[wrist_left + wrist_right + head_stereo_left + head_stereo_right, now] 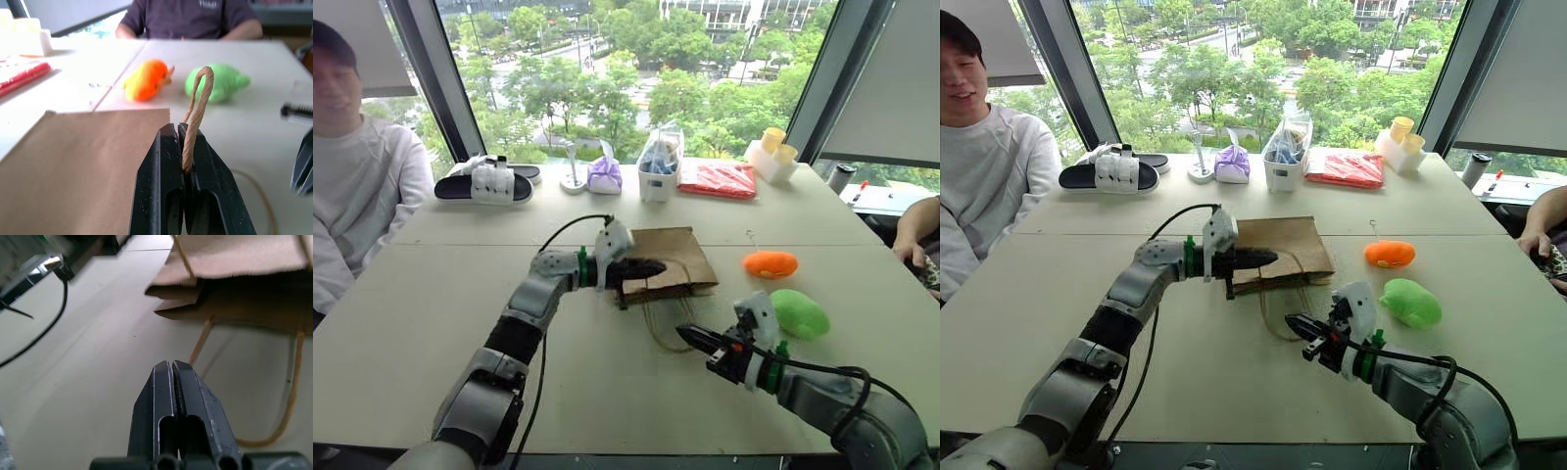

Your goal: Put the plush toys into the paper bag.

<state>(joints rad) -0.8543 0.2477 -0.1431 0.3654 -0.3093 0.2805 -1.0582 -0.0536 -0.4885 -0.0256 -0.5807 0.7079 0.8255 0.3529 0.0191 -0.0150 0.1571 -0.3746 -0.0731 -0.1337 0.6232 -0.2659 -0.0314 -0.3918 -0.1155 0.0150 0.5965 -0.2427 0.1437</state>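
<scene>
Head view: your left gripper (651, 268) is mid-frame at the bag (677, 257); toys, orange (770, 263) and green (800, 313), lie at right.
Left wrist: jaws clamped on a cord handle (198, 105); step in hand is opening the bag, so lift next.
Right wrist: right gripper (172, 369) pressed together, empty, below the bag mouth.
Writing: shirt lettering, top, unreadable.

You face a wide, pale beige table (460, 323) with a seam running across it. Beyond the table's far edge, tall windows (636, 69) with dark slanted frames (440, 78) show green trees and a street in daylight. Light roller blinds (901, 88) hang at both ends of the windows. A person in a white sweatshirt (357, 196) sits at the table's left side.
</scene>
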